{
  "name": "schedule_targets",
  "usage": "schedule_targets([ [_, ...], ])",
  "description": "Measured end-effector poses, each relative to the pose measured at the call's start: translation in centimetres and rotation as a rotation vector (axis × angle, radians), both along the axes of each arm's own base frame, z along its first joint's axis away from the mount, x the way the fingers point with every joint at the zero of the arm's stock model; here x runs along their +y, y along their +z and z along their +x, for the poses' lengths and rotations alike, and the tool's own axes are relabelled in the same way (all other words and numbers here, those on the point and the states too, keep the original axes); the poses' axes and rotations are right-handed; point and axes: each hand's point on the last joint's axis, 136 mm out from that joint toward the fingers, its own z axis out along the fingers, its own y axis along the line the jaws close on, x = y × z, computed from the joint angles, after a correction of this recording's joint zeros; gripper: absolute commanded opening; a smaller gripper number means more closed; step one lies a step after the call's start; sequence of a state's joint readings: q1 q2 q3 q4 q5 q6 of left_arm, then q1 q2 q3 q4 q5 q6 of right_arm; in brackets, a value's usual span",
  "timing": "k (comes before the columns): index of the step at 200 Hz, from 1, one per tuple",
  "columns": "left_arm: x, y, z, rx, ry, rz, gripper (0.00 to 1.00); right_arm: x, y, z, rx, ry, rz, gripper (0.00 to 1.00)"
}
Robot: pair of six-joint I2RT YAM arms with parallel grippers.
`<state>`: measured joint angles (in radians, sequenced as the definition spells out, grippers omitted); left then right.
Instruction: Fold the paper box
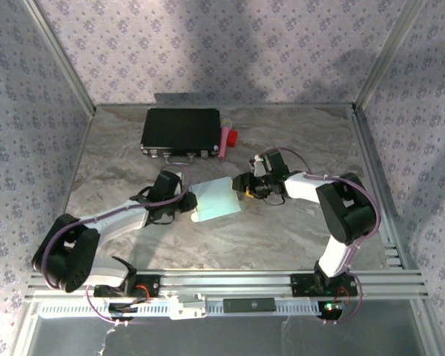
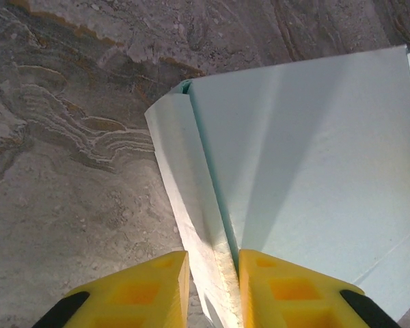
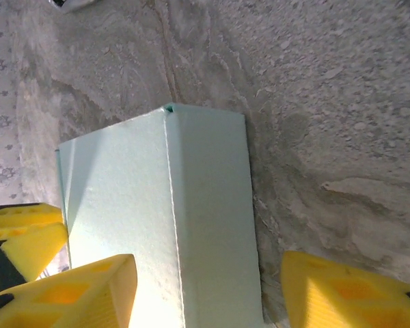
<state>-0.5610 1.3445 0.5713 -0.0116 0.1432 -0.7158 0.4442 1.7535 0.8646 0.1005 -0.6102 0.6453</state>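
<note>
The paper box point(image 1: 216, 199) is laid in the middle of the table point(image 1: 297, 241), long axis running arm to arm: its left flap is straddled closely by the left gripper point(image 2: 213, 263), whether clamped cannot be told, and its right end is bracketed by the widely parted right gripper point(image 3: 206, 268).

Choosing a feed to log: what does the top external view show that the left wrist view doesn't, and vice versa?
Top external adds the layout: a black case at the back, a pink-and-red object beside it, and the right gripper by the paper box. Left wrist adds detail: the left gripper, its yellow fingers either side of a folded ridge. Both show the pale blue box on the marbled table.
</note>
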Motion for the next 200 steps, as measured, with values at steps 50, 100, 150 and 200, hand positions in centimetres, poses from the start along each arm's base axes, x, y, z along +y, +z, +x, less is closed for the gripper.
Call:
schedule_targets([
  [50,0.0,0.1,0.2,-0.014,-0.002,-0.007,0.20,1.1,-0.1,-0.5,0.028,0.040,0.086,0.71],
  [100,0.2,0.0,0.3,-0.022,0.002,-0.009,0.19,1.5,-0.1,-1.1,0.045,0.050,0.152,0.70],
  [150,0.4,-0.1,0.2,-0.028,0.001,-0.004,0.19,2.4,0.1,-1.7,0.071,0.056,0.210,0.64],
  [200,0.5,-0.1,0.3,-0.029,0.005,-0.002,0.19,2.9,-0.2,-1.8,0.111,0.034,0.257,0.52],
])
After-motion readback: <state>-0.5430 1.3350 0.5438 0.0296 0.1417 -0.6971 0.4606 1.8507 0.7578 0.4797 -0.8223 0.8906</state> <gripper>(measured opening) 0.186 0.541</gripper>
